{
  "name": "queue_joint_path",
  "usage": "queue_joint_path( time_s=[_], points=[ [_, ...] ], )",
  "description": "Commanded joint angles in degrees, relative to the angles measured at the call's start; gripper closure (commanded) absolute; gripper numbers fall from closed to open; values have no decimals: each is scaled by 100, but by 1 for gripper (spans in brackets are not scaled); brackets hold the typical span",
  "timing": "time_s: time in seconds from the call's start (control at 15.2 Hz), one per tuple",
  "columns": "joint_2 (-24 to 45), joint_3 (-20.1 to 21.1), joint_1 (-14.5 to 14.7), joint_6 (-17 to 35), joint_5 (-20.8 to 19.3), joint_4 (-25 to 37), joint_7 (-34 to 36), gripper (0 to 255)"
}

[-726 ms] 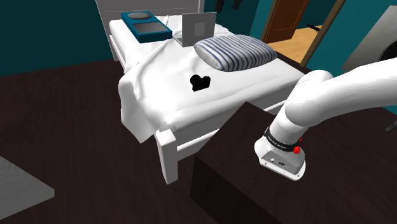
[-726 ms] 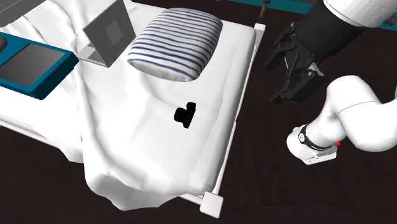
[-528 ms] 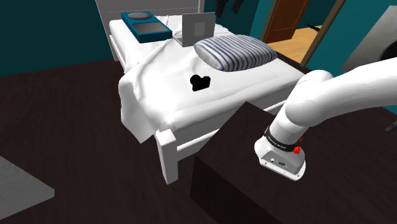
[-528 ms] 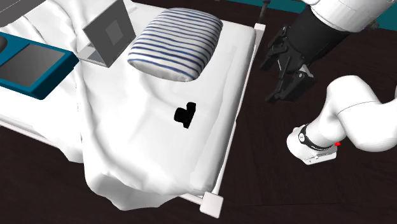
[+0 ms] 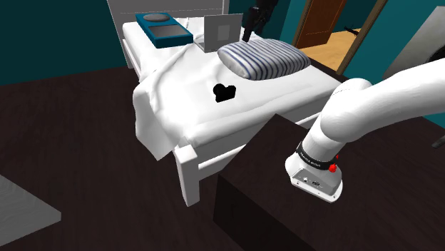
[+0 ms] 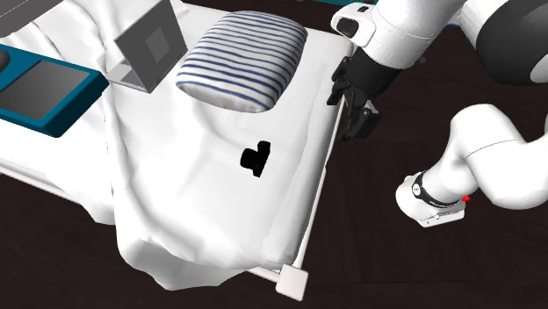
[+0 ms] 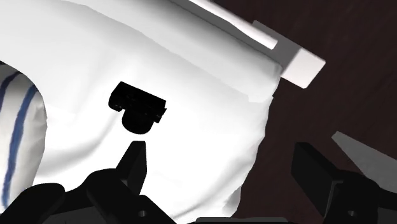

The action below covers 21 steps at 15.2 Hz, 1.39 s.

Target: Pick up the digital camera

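Note:
The digital camera [image 5: 226, 93] is a small all-black body lying on the white bed sheet [image 5: 185, 107], just below the striped pillow [image 5: 264, 57]. It lies mid-bed in the second exterior view [image 6: 256, 159]. My black gripper [image 6: 352, 116] hangs open over the bed's side rail, to the camera's right there and well apart from it. From the shoulder view the gripper [image 5: 249, 31] shows above the pillow's far end. In the wrist view the camera [image 7: 138, 108] sits just beyond one fingertip [image 7: 134, 159]; the gripper [image 7: 222, 162] holds nothing.
A grey open laptop [image 6: 149, 39] and a teal flat case [image 6: 39, 83] rest at the head of the bed. A white corner post [image 6: 293, 283] marks the foot. The dark stand [image 5: 264, 185] sits beside the bed, dark floor around. An open doorway [image 5: 335, 32] lies behind.
The gripper has swung from over the dark floor beside the bed toward the bed, now above its side rail and nearer the camera. The camera has not moved.

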Motion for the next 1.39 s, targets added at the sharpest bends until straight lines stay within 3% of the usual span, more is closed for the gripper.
queue_joint_path(
  time_s=[0.0,0.73,1.06,1.32],
  points=[
    [242,-227,32,345,-82,-156,-387,0],
    [2067,-1477,326,1955,-180,-287,-2566,0],
    [3225,-2000,569,2593,222,10,-3757,0],
    [4269,-2256,687,2974,871,405,-4871,0]
  ],
)
